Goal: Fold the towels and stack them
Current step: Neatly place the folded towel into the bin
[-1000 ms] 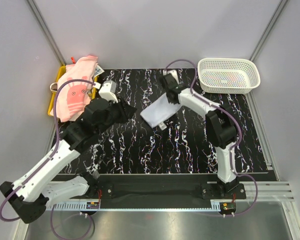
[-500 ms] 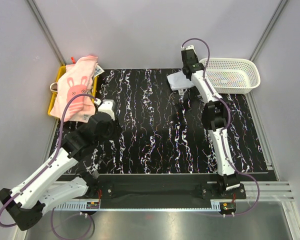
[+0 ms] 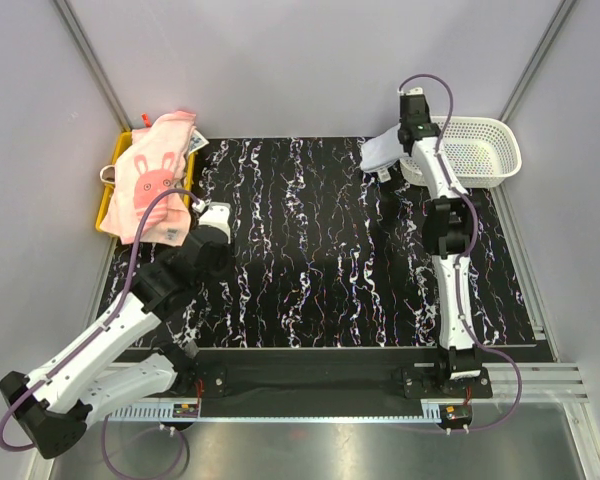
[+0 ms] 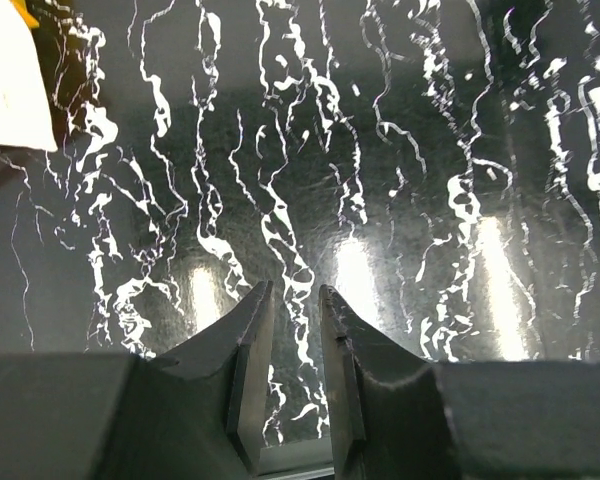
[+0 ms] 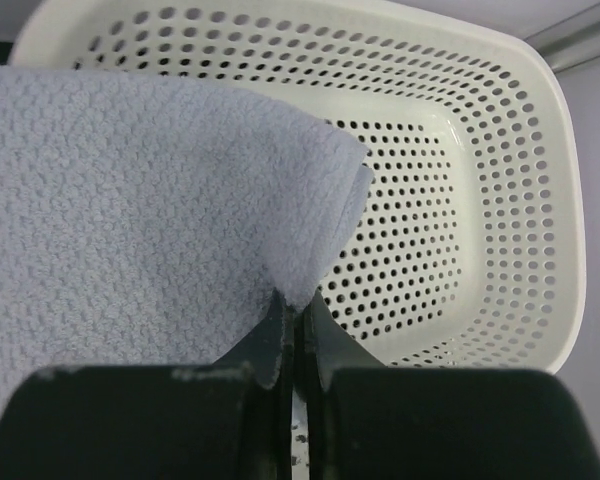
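1 pale towel (image 3: 381,152), carried nearer basket (image 3: 480,121)

Your left black two-finger gripper (image 4: 292,300) hovers low, jaws slightly parted; your right gripper (image 5: 292,322), arm stretched far forward, pinches a pale blue-white cloth towel (image 5: 130,200).

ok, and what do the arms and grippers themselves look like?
The left arm and right arm are built from white tubular links with bulky black joint housings. A purple cable runs along each and loops free near the wrist. The left gripper and right gripper each have two dark, flat, tapered fingers. No markings are readable.
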Controlling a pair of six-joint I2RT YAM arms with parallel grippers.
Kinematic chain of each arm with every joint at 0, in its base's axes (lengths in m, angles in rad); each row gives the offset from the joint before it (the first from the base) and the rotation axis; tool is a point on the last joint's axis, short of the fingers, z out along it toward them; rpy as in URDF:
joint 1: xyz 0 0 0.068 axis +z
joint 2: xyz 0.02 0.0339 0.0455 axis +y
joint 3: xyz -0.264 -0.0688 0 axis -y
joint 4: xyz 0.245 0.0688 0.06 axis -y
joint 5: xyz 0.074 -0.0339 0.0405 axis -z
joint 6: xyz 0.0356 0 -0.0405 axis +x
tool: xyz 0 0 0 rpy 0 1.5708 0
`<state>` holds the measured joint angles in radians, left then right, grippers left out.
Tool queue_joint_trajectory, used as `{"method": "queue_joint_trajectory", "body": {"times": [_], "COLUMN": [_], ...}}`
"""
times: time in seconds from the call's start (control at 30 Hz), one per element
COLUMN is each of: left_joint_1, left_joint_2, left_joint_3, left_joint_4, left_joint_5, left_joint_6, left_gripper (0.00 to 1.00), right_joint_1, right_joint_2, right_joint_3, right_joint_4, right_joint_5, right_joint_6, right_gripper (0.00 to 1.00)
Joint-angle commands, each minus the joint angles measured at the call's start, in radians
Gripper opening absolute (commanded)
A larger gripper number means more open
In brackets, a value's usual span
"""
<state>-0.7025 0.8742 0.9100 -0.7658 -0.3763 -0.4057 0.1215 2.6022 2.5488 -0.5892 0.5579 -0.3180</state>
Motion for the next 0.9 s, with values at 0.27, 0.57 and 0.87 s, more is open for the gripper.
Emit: {"method": "queue_joint_trajectory", "body": {"times": [0.27,0.57,0.87], "left_joint_1": [0.005,0.005,0.005], "left_joint_2": [0.006,0.002,0.028], "left_joint_3": [-0.008,-0.007,-0.008], "left_joint_4": [0.022,0.025,0.037], "left_joint_5": [-0.032,-0.010,0.016], "left_joint_6": [0.015,0.027,0.034], "left_gripper": [0.30,0.30,0.30], "right_joint_1": [-0.117,-0.194,-0.240], "right_joint_2": [-0.151,-0.160,-0.099], "right_joint_3": [-0.081,-0.170,-0.145], "right_joint_4": [0.058,0.154,0.180], "right_joint_5": [-0.187,-0.257,-0.280], "right_joint_6": [-0.006,-0.021,-0.032], "right_gripper": [0.00,0.00,0.00]}}
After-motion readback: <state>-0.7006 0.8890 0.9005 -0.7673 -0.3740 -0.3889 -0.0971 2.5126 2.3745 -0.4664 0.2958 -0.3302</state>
